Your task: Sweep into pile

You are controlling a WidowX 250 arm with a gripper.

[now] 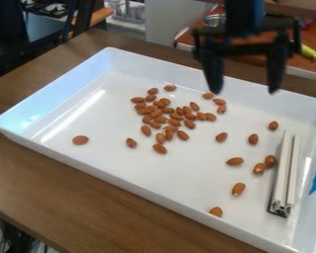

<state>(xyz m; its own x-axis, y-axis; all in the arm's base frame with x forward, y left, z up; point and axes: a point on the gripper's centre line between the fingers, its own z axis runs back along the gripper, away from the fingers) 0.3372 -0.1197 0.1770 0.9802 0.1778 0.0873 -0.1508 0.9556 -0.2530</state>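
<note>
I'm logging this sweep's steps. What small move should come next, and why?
Probably lower the open gripper toward the pale bar: the gripper is empty, the bar lies ungrasped, and several almonds lie outside the main cluster.

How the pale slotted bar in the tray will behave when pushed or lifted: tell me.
The slotted bar is probably stiff, since it lies straight along its whole length. Its grooved, channelled form suggests it may be fairly light for its size. It lies lengthwise on the smooth, shiny floor of the tray, so a push would likely slide it.
</note>
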